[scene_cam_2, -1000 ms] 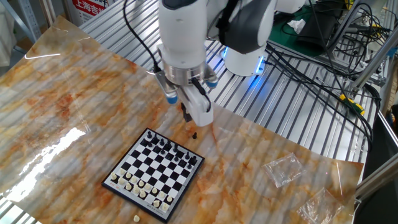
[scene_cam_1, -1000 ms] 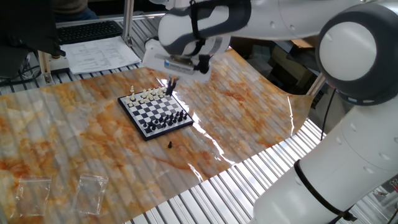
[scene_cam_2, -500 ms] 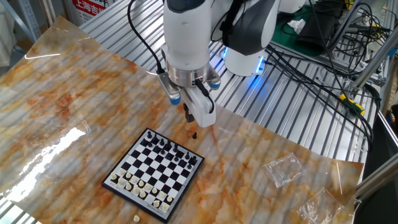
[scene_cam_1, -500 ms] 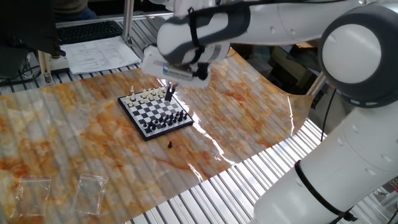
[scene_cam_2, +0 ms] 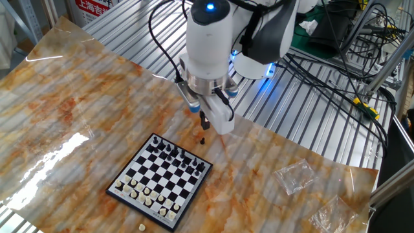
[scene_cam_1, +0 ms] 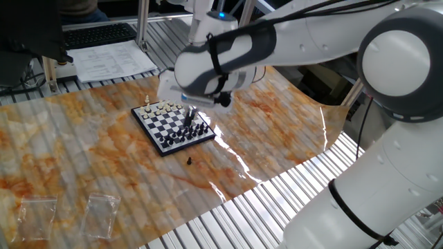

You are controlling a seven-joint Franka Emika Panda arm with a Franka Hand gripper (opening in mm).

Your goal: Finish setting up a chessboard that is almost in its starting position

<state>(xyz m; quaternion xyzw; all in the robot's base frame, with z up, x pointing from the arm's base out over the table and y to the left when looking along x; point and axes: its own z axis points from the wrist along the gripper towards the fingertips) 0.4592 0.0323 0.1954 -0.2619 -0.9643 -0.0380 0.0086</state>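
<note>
The gripper (scene_cam_2: 203,120) hangs above the tabletop with its fingers pointing straight down. The fingers look close together, but honestly whether they're pinching anything is impossible to tell at this size.

Right under the fingertips, just a bit lower in the other fixed view, a lone black chess piece (scene_cam_2: 202,140) stands on the marbled orange table cover (scene_cam_2: 65,97), off the board. The chessboard (scene_cam_2: 160,181) lies below and slightly left of the gripper in that view, black pieces on the edge nearest the gripper, cream pieces on the far edge. One cream piece (scene_cam_2: 142,227) sits off the board past the cream side, well away from the gripper.

In one fixed view the gripper (scene_cam_1: 188,116) overlaps the chessboard (scene_cam_1: 173,125), with the stray black piece (scene_cam_1: 188,160) on the cover beyond it. Two clear plastic bags (scene_cam_1: 101,211) lie far off from the gripper.
</note>
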